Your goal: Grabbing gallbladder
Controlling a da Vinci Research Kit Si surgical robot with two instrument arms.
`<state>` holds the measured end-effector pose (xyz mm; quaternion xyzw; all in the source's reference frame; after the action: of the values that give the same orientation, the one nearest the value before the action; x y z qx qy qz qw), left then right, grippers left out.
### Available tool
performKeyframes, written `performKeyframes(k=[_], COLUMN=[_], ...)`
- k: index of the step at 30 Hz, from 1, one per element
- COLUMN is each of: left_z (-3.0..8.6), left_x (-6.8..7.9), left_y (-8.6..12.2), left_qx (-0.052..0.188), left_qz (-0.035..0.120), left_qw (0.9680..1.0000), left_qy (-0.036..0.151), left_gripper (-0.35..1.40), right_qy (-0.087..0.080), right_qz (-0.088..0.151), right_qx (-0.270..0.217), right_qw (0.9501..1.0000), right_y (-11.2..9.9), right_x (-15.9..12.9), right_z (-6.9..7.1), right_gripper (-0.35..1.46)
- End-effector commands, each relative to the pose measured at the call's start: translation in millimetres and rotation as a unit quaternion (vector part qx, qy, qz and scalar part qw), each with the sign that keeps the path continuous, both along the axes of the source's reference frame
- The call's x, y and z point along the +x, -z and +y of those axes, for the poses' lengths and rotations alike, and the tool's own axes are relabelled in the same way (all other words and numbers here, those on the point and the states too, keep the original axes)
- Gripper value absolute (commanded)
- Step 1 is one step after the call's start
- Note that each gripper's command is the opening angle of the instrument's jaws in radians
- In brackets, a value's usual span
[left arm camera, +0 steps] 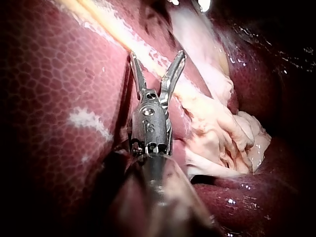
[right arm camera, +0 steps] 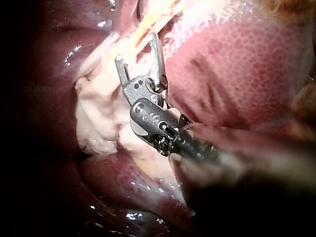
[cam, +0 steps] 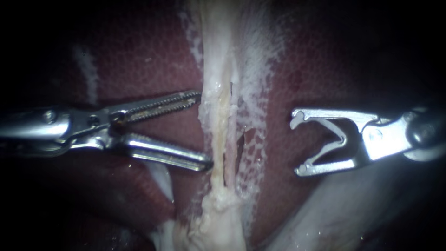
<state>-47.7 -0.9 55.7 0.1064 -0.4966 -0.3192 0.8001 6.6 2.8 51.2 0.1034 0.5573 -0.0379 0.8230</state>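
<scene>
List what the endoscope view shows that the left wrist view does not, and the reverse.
Only the endoscope view: the right instrument, jaws open, standing apart from the pale strand.
Only the left wrist view: the whole folded lump of pale tissue beside the left instrument; the endoscope view cuts it off.
Both: the left instrument with its jaws open at the pale strand's edge, not closed on it, and the dark red liver around them.
</scene>
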Motion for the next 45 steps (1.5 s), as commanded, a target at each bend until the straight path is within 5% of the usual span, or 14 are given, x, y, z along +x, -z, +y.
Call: performKeyframes(k=[1, 13, 23, 45], left_z=[0.1, 1.2, 1.6, 1.7], left_x=[0.0, -0.2, 0.1, 0.8], left_y=[-0.2, -1.1, -1.3, -1.5], left_qx=[-0.001, 0.009, 0.032, 0.042], left_qz=[0.002, 0.01, 0.011, 0.026], left_qw=[1.0, 0.9997, 0.999, 0.998], left_qy=[0.0, 0.019, 0.029, 0.039], left_gripper=[0.64, 0.49, -0.35, -0.35], right_qy=[0.0, 0.0, 0.0, 0.0], right_qz=[0.0, 0.0, 0.0, 0.0], right_qx=[0.0, 0.0, 0.0, 0.0], right_qw=[1.0, 1.0, 1.0, 1.0], right_y=[0.0, -0.1, -0.1, -0.1], right_x=[0.0, 0.1, 0.2, 0.2], right_z=[0.0, 0.0, 0.0, 0.0], right_gripper=[0.6, 0.6, 0.6, 0.6])
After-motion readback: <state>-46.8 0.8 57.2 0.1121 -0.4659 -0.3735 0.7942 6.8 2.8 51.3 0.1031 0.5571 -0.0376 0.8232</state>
